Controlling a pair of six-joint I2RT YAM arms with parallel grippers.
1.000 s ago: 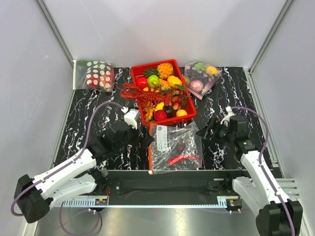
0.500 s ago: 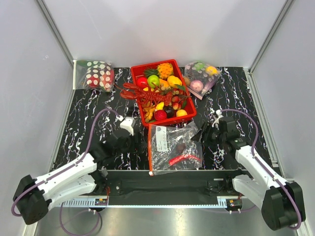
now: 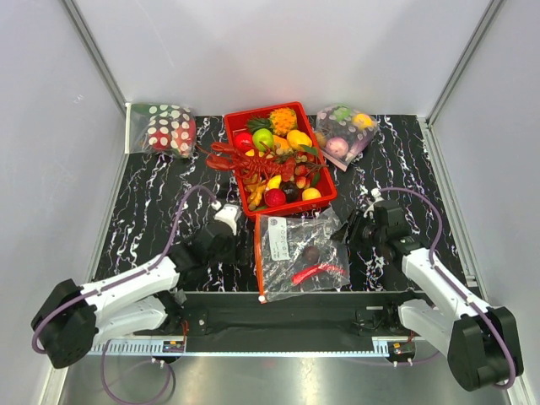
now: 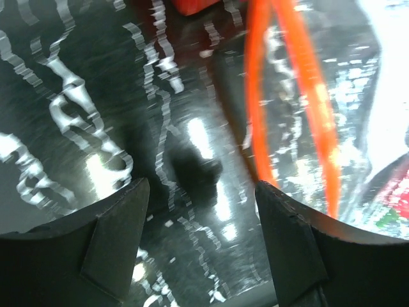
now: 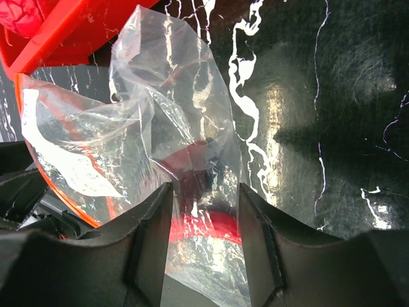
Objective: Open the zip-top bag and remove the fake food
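Clear crinkly plastic: the zip-top bag (image 3: 299,253) lies on the counter (image 3: 152,211) by the arms, red chili (image 3: 316,272) inside, the red basket (image 3: 331,173) just beyond. Left gripper (image 4: 201,211) jaws stand apart, orange zip strip (image 4: 319,128) just outside one. Right gripper (image 5: 204,211) jaws are apart astride a fold. I'd centre that strip before pinching.

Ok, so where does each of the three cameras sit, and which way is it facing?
Top external: above and behind the arms, looking down on the table; left arm and right arm show, flanking the zip-top bag.
Left wrist: on the left arm, facing the tabletop; its fingers below, orange zip strip at right.
Right wrist: on the right arm, facing the bag's plastic between its fingers.
Shared: all three show the bag.
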